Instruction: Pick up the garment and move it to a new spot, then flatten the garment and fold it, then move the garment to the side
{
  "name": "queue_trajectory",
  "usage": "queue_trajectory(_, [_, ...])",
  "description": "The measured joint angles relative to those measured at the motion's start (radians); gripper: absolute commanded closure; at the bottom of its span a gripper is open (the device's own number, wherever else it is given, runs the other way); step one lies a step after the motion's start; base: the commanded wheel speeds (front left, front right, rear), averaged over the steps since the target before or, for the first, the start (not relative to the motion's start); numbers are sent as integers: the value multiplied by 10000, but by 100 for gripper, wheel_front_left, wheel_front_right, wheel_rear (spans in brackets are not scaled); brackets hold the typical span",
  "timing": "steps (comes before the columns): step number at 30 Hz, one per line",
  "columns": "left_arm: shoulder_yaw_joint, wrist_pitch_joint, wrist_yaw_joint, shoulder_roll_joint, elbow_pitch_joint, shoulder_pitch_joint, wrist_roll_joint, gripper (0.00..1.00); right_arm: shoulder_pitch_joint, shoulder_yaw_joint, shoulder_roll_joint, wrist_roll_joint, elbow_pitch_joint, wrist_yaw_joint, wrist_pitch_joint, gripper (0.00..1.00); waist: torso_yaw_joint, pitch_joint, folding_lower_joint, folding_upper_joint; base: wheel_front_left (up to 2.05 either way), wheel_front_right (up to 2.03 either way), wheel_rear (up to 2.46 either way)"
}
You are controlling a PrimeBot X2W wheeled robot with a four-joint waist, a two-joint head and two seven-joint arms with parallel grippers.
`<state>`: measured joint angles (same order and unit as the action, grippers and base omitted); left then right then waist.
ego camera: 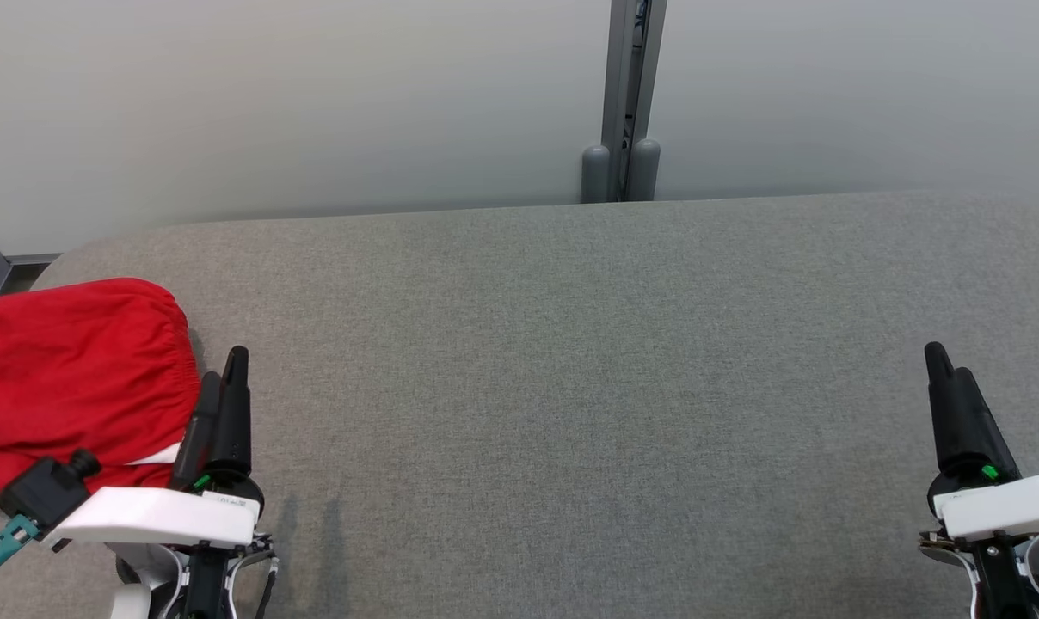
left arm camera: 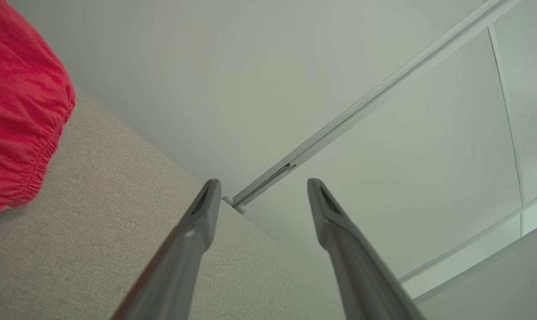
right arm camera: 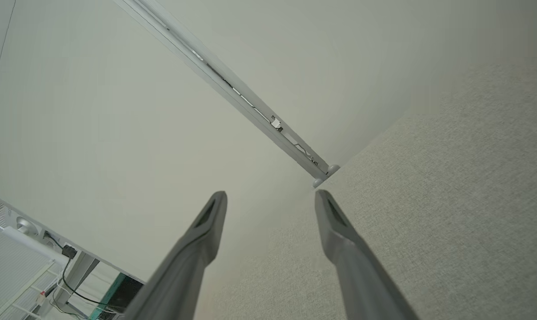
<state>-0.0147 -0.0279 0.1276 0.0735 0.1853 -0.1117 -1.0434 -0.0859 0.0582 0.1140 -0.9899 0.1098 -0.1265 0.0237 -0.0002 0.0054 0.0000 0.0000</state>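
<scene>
Head view, nearest first: the left gripper point(ego camera: 224, 365) rises at the lower left from a smooth white wrist casing, its two long dark fingers tapering to blunt tips. A black block with a teal plug point(ego camera: 3, 537) juts from that casing's outer side. The right gripper point(ego camera: 949, 361) stands at the lower right on a matching casing. In the left wrist view the left gripper point(left arm camera: 262, 182) has its fingers spread wide and empty. The right wrist view shows the right gripper point(right arm camera: 270, 193) spread just as wide, also empty.

The garment point(ego camera: 72, 361) lies just beside the left gripper, on its outer side, at the left end of the table, and runs off the picture's left edge. It is soft, bright red cloth, bunched in rounded folds, with a gathered hem along its curved right edge and a sliver of white under its lower edge. Whether the fingers touch it I cannot tell. In the left wrist view the garment point(left arm camera: 19, 102) rests with that puckered hem on the tabletop.

The table point(ego camera: 571, 344) is flat, covered in grey woven fabric, with a rounded far-left corner.

Behind it stand pale, smooth, matte wall panels point(ego camera: 313, 103). A grey metal post point(ego camera: 627, 77) runs up between two of them, with two rounded grey caps point(ego camera: 620, 172) at its foot against the table's far edge. In the right wrist view, past the table, a black cable point(right arm camera: 73, 275) hangs near a pale slatted unit point(right arm camera: 10, 275).
</scene>
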Motion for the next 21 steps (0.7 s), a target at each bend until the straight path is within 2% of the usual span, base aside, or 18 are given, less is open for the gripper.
queue_trajectory(8, [318,-270,-242,184,102,17,1693,0,143,-313,153,1653,-25,0,301,0,-30,-44,0,0,0,0,0])
queue_trajectory(21, [863,-698,-608,489,646,41,3705,0,284,-531,245,3666,278,-2,727,0,-46,-100,0,0,0,0,0])
